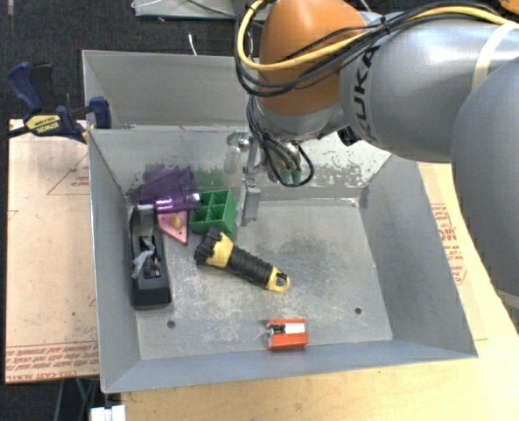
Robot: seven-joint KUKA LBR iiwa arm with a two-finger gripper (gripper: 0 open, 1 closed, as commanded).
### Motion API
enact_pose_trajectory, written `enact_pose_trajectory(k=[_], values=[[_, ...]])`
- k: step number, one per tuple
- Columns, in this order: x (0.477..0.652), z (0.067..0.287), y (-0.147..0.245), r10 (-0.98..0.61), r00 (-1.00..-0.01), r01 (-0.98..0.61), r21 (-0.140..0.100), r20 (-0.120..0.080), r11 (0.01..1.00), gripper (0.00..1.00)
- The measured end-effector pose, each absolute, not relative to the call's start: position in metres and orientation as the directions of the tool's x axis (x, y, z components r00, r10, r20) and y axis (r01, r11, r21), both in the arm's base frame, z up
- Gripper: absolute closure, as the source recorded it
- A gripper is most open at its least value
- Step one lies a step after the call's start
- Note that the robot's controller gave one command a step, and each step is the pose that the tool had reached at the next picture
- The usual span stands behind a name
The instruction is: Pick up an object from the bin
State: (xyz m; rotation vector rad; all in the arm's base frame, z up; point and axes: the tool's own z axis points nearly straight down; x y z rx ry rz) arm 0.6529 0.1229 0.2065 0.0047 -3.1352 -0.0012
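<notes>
My gripper [247,202] hangs below the orange cover near the bin's back wall, its metal fingers pointing down just right of a green plastic crate-like piece [212,211]. Nothing shows between the fingers. A yellow and black torch [240,263] lies on the floor a little below the fingertips, angled down to the right. Left of the green piece sit a purple object [167,189] and a small pink triangular piece [174,224].
A black tape dispenser [147,267] lies along the left wall. A small orange and white object [287,333] rests near the front wall. The arm comes in from the upper right, over the bin's back right part.
</notes>
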Motion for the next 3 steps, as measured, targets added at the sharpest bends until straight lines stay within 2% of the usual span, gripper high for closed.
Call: enact_pose_trajectory(k=[1,2,3], values=[[0.655,0.212,0.122,-0.001,-1.000,-0.001,0.002,-0.002,1.000,0.00],[0.608,0.171,0.151,0.053,-0.999,0.053,0.003,0.000,0.999,0.00],[0.632,0.164,0.137,0.060,-0.998,0.060,0.004,-0.010,0.998,0.00]])
